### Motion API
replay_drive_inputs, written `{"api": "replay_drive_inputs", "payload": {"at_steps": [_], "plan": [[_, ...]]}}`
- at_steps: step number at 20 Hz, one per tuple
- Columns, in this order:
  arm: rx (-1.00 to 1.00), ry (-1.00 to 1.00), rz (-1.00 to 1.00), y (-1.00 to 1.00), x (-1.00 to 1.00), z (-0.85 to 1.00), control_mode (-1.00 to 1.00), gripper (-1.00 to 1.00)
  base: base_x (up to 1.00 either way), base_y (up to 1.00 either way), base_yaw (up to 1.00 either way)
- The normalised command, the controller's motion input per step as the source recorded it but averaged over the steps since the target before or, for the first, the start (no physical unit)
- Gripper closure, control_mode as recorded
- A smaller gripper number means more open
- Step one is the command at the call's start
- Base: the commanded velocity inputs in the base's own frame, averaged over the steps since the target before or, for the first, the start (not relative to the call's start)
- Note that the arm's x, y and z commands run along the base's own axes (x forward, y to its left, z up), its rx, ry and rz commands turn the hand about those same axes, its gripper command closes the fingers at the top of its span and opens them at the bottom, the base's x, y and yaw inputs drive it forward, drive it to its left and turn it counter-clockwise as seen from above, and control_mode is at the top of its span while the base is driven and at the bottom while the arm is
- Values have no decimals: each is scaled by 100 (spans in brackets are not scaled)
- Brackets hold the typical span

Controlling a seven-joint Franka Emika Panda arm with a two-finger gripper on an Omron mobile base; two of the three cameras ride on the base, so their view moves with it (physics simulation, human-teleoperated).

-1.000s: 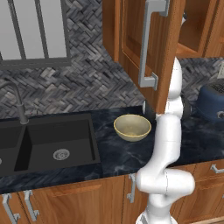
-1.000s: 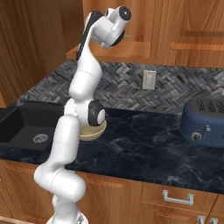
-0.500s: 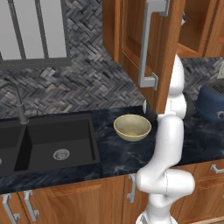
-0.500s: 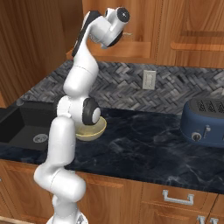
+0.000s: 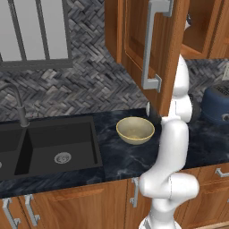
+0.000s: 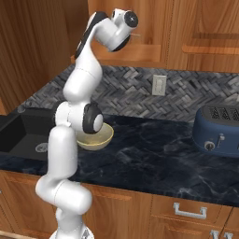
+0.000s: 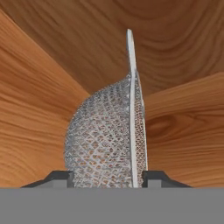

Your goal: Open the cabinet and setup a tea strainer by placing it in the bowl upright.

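- Now, look first at the tea strainer (image 7: pixel 107 140) in the hand view: it sits inside the cabinet (image 5: pixel 147 44), its mesh dome bulging to one side and its metal rim and tab running up the frame, wood surfaces all around it.
- The jaws stand on either side of it, one tip against the mesh dome and the other just past the rim, so they look closed on the strainer's lower part; treat the hold as fresh and unproven.
- Because one tip meets springy mesh and not solid metal, I judge the grip could slip or let the basket twist. Lift only slightly before you pull back, and watch whether the rim keeps its line between the tips.
- Draw the strainer straight out along the way the hand points. The cabinet walls lie close on both sides in the hand view, and the tall tab could catch if you tilt early.
- From the base views, the wrist (image 6: pixel 122 25) is up at the cabinet opening and the open door with its long bar handle (image 5: pixel 151 44) hangs just beside the arm; clear the door edge before you swing down.
- The bowl (image 5: pixel 135 130) waits on the dark counter (image 6: pixel 163 158) near the arm's lower links, between the sink (image 5: pixel 44 145) and the toaster (image 6: pixel 219 130). Turn the strainer so its open rim faces up before lowering it into the middle of the bowl.
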Motion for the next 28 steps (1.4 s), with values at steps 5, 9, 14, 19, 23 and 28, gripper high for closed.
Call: {"api": "replay_drive_inputs", "payload": {"at_steps": [5, 9, 14, 19, 23, 28], "plan": [[0, -9, 0, 0, -21, 0, -100, 100, 0, 0, 0], [0, -18, 0, 0, -33, 0, -100, 100, 0, 0, 0], [0, -18, 0, -4, -40, 0, -100, 100, 0, 0, 0], [0, -14, 0, -2, -58, 0, -100, 100, 0, 0, 0], [0, -11, 0, -6, -62, 13, -100, 100, 0, 0, 0], [0, -1, -1, -10, -63, 17, -100, 100, 0, 0, 0]]}}
